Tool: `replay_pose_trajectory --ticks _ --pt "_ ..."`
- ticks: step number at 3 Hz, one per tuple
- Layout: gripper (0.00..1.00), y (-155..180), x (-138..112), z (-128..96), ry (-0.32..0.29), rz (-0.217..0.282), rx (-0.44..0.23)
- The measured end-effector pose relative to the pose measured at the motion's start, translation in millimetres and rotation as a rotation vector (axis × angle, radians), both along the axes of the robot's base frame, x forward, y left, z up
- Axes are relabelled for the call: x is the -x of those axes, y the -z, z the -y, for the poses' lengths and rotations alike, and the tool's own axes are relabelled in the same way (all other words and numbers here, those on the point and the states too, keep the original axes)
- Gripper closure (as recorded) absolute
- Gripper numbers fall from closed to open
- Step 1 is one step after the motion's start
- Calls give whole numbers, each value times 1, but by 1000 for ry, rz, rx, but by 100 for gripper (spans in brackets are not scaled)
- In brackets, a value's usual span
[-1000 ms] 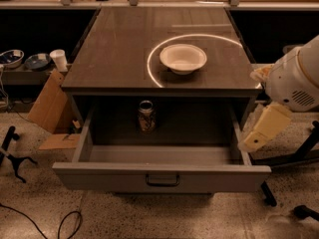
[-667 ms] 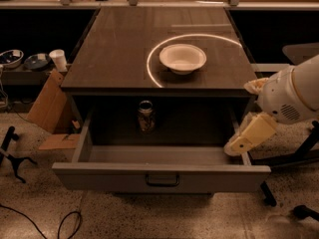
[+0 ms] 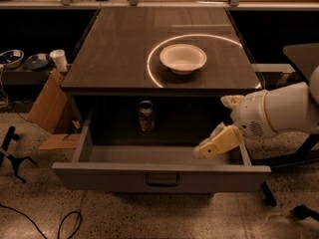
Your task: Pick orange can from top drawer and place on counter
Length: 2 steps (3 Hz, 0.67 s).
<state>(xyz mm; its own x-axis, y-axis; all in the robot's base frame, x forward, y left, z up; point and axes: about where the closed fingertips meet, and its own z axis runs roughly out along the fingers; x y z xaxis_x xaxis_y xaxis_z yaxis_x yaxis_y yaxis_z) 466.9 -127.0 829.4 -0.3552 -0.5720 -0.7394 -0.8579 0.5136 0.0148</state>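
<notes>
One can to grab and it's not in hand yet. The orange can (image 3: 146,116) stands upright at the back of the top drawer (image 3: 159,176), roughly mid-width, tucked in the shadow under the front edge of the surface (image 3: 114,49). Drawer's pulled open. The pincer (image 3: 205,149) hangs over the right side of the drawer near the front, tip angled down and to the left, well apart from the can. It's got nothing in it. It's fully open tbh.

So imo the step in hand is the reach-in. How I'd do it well: come across leftward and toward the back, low enough to go under the surface's lip but w/o scraping the drawer floor or the right side wall, which the pincer is just beside rn. Can looks tall and thin, so prob tips easy if nudged from the side. Line up first, then close on it around mid-height, not up near the rim. Approach from the front, bc w/ the overhang right there I doubt there's room from above.

After that, back out toward the front before lifting, otherwise the can bumps the lip. For the drop-off, the white bowl (image 3: 183,59) sits mid-surface inside the ring-shaped light reflection, so the stretch left of it looks like the safe spot. Set it down upright.
</notes>
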Motion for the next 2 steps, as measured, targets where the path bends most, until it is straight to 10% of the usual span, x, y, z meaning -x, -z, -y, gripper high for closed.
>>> replay_pose_trajectory --ticks 2 --pt "0 4 -17 -49 10 23 -85"
